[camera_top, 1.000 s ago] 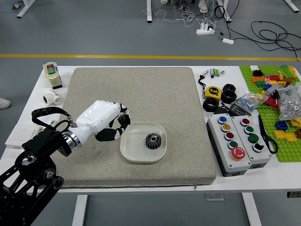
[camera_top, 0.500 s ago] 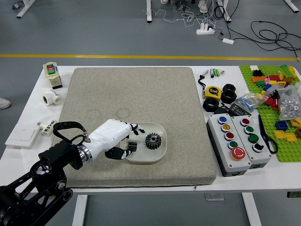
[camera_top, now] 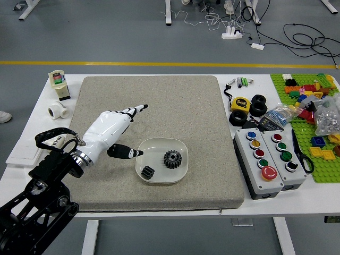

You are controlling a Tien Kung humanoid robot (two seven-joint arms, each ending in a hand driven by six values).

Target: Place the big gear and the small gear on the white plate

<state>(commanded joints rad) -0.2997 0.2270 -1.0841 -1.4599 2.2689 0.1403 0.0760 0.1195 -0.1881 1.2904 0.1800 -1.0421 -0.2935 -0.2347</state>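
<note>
Basically, you have both placements done, as far as the head view shows. Your big gear (camera_top: 172, 159) lies flat on the white plate (camera_top: 159, 146), a little right of its middle, and your small gear (camera_top: 147, 172) sits inside the rim too, at the near left corner, apart from the big one. Your left hand (camera_top: 106, 132) is open, thumb and fingers well apart with nothing between them, beside the plate's left edge; you cannot tell whether the thumb tip touches the rim or hangs above it. Nothing seems left to place, so what remains, I'd judge, is drawing that arm back over the grey mat (camera_top: 212, 186) without the thumb nudging the plate.
</note>
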